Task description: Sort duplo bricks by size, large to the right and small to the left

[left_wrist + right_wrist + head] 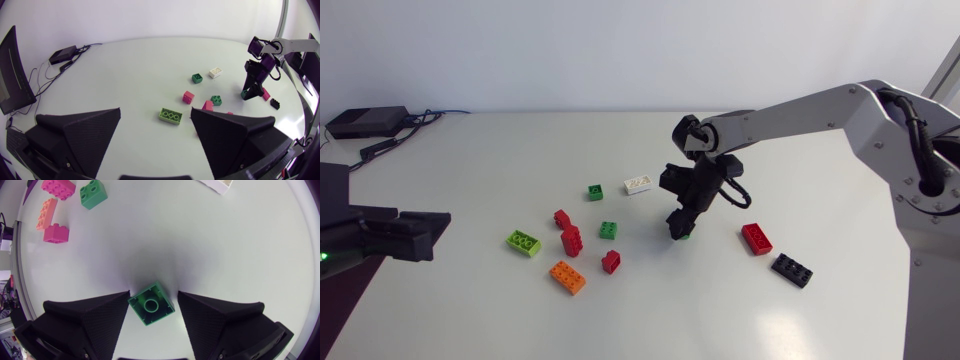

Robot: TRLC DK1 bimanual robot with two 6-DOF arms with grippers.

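Small brick point(151, 303) set between fingers of right gripper point(681, 232), mid-table. Two long bricks point(757, 238) laid right of it, brick cluster point(570, 240) left. Left gripper point(420, 235) kept far left.

A small green brick point(151, 303) lies flat, turned cornerwise, between the right gripper's point(153, 294) fingers. At its 9 o'clock lie a second green brick point(608, 230), three red bricks point(562, 218) point(571, 241) point(611, 262), a lime brick point(523, 242) and an orange brick point(567, 277). At 11 o'clock lie a white brick point(639, 184) and a third green brick point(595, 191). At 4 o'clock lie a long red brick point(757, 238) and a long black brick point(791, 270).

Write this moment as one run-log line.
left pincer open, empty | right pincer at green brick, grip unclear | sorting unfinished
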